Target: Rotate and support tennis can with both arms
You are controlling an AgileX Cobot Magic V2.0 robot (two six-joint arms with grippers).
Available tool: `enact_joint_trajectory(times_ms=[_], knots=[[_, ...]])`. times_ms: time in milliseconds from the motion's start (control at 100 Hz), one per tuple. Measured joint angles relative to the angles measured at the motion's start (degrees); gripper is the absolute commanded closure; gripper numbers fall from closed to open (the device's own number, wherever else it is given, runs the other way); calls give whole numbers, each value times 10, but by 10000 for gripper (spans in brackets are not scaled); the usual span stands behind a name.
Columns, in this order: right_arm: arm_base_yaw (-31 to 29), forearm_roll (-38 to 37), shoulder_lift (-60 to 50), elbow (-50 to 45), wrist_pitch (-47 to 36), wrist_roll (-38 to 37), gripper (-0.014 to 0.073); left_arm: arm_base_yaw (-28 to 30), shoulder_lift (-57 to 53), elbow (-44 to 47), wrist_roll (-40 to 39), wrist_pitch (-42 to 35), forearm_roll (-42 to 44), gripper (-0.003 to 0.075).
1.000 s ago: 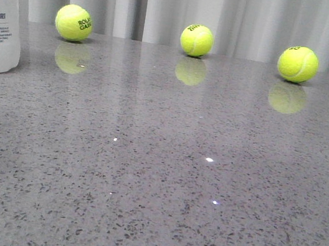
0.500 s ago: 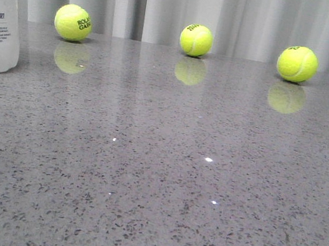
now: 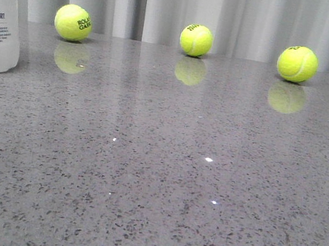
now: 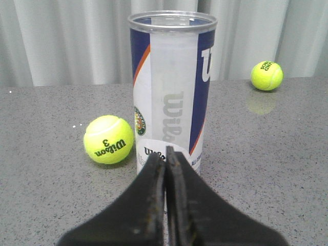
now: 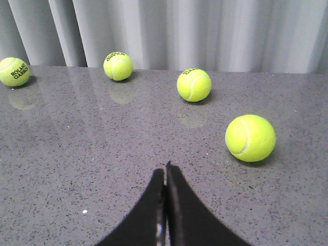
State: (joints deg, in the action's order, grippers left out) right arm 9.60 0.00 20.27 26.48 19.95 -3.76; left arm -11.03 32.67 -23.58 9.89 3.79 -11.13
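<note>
We see both jaw pairs pressed together, holding nothing: left gripper (image 4: pixel 165 154) sits just in front of the tennis can (image 4: pixel 171 92), right gripper (image 5: pixel 165 171) faces open table (image 5: pixel 77 169). Can stands upright, lid off, 1 ball (image 4: pixel 108 139) just beside it, 3 balls well beyond. We judge it light, empty, thin-walled, slippery plastic, easy to tip; grip across the lower body, not the open rim.
</note>
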Motion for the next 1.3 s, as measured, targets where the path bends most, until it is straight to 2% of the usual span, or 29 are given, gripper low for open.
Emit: enact_joint_trajectory(times_ms=[830, 1090, 1300], knots=[[0, 0, 0, 0, 0, 0, 664, 5, -12, 7, 0, -10, -1, 741], [0, 0, 0, 0, 0, 0, 664, 46, -101, 88, -6, -30, 41, 741], [0, 0, 0, 0, 0, 0, 664, 59, -220, 185, -78, -31, 122, 741]])
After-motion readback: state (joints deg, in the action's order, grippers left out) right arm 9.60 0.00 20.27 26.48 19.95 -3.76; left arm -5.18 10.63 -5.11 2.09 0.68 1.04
